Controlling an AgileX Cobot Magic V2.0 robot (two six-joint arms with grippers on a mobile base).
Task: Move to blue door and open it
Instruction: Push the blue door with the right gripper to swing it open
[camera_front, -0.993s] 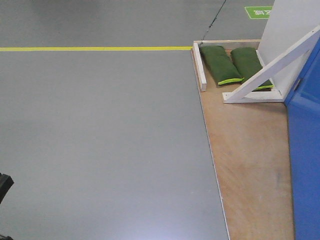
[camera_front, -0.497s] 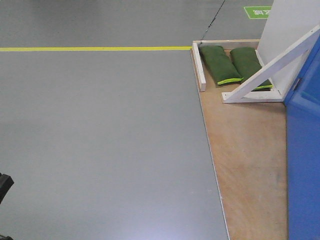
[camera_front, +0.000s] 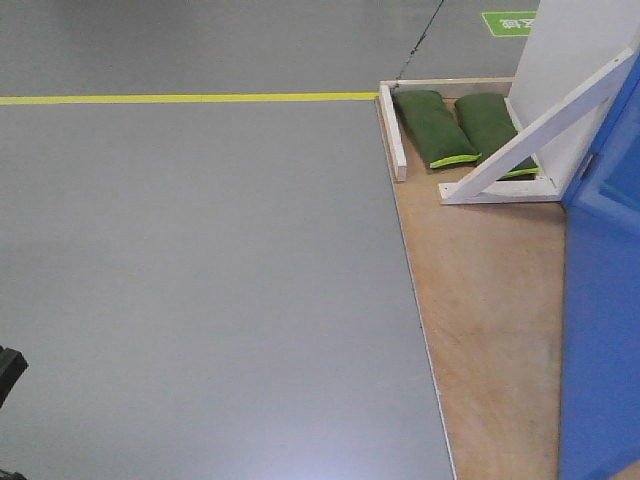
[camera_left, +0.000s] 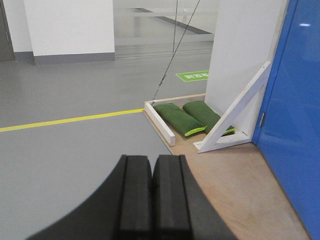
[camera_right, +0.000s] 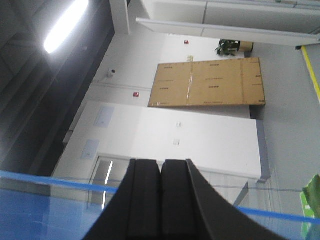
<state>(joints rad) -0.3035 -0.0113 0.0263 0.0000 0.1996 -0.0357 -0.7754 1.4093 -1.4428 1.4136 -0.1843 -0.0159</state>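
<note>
Two dark green sandbags (camera_front: 435, 128) lie at the foot of the white wooden brace (camera_front: 520, 150) on the plywood base (camera_front: 490, 300), presumably ballast steadying the tall glossy blue door (camera_left: 295, 100). The left gripper (camera_left: 151, 200) is pressed together and empty, and so is the right gripper (camera_right: 160, 200), which is tilted upward. The door stands to the right of the left fingers (camera_left: 135, 195), well apart. I can't spot the handle.

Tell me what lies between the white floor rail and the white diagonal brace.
Two green bags lie side by side on the plywood base, between the white rail and the brace. The front-facing view shows it.
</note>
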